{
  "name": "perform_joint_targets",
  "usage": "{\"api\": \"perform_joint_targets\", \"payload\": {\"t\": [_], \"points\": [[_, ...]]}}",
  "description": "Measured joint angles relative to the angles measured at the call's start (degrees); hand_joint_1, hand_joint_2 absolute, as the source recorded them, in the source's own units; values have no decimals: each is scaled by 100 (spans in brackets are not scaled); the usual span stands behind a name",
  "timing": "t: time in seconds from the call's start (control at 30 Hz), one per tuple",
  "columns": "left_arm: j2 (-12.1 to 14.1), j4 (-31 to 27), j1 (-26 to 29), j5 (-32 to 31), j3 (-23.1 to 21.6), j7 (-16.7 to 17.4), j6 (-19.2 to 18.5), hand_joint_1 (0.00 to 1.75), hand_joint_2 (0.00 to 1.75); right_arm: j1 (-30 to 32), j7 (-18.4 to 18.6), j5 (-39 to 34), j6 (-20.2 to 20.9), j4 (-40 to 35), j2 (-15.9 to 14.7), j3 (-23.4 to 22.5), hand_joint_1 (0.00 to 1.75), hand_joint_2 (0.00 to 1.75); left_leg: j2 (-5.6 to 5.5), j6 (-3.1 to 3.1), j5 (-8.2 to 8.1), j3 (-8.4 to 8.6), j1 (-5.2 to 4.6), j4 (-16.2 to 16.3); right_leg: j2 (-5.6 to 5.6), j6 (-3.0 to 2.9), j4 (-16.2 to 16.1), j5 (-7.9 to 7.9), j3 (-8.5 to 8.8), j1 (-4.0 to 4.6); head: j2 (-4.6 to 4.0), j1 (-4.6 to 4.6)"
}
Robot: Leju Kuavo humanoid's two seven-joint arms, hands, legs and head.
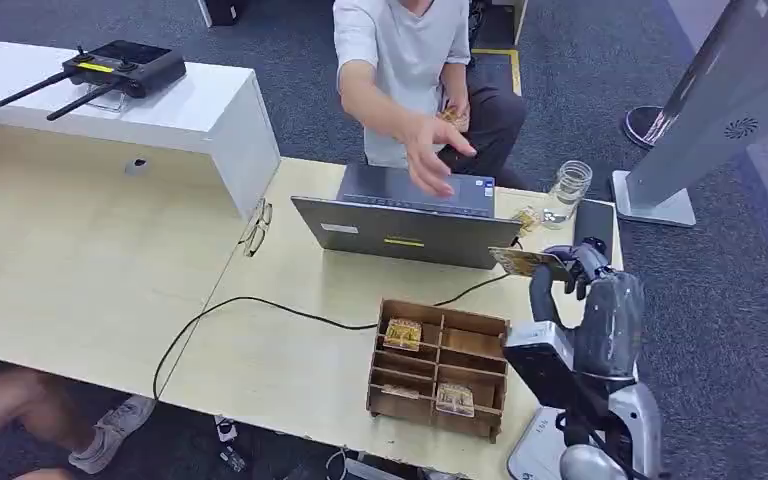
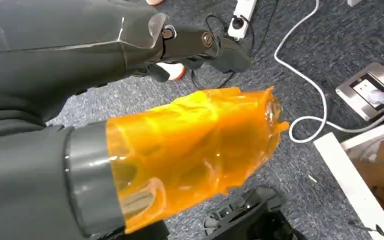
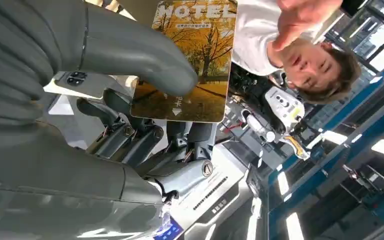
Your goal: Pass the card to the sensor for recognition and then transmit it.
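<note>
My right hand (image 1: 582, 272) is raised at the table's right side and pinches a hotel card (image 1: 525, 262) with an autumn-tree picture, held out flat toward the laptop. In the right wrist view the grey thumb (image 3: 145, 55) presses on the card (image 3: 195, 65) and dark fingers (image 3: 130, 135) support it from behind. A person's hand (image 1: 430, 150) reaches over the laptop toward the card, still apart from it. A dark flat device (image 1: 595, 222) lies on the table just beyond my hand. My left hand (image 2: 130, 125), its thumb wrapped in orange film, hangs over the floor holding nothing.
An open grey laptop (image 1: 410, 225) stands mid-table, its cable trailing left. A wooden compartment box (image 1: 440, 370) with cards sits at the front edge. A glass jar (image 1: 570, 185) stands at the back right, glasses (image 1: 257, 228) lie to the left, and a white kiosk stand (image 1: 710, 110) is on the floor.
</note>
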Motion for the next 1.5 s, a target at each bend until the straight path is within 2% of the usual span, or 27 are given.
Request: {"api": "perform_joint_targets", "payload": {"t": [0.47,0.5,0.53,0.57,0.6,0.93,1.13,1.5], "points": [[2,0,-58,-127,-173,81,-125,0,0,-656,453,234,328,575,4,109,175,175,-2,-1,1,0,0,1,-1,-1,0,1,0,0,0,0],[2,0,-61,-127,-175,81,-125,0,0,-684,455,234,332,610,4,114,126,175,-1,-1,1,0,0,1,0,-1,0,1,0,0,0,0],[2,0,-65,-127,-179,83,-125,0,0,-707,455,234,354,641,4,120,7,175,-1,-1,1,0,0,1,0,-1,0,1,0,0,0,0],[2,0,-67,-127,-184,83,-125,0,0,-724,455,234,365,663,4,125,0,175,-1,-1,1,0,0,1,0,-1,0,1,0,0,0,0],[2,0,-67,-127,-186,83,-125,0,0,-733,455,232,376,687,4,129,0,0,-2,-1,1,0,0,1,-1,-1,0,1,0,0,0,0],[2,0,-66,-105,-236,83,-136,0,0,-742,394,240,394,752,4,234,0,0,-2,-1,1,0,0,1,-1,-1,0,1,0,0,0,0],[4,0,-57,-11,-243,66,-114,0,0,-597,194,214,249,551,4,271,0,0,-2,-1,1,0,0,1,-1,-1,0,0,-1,0,0,0],[28,0,36,210,-219,-8,17,0,0,96,-376,-192,-19,-205,2,293,0,0,-1,-2,0,-1,0,1,0,0,-1,-1,-3,0,0,0]]}}
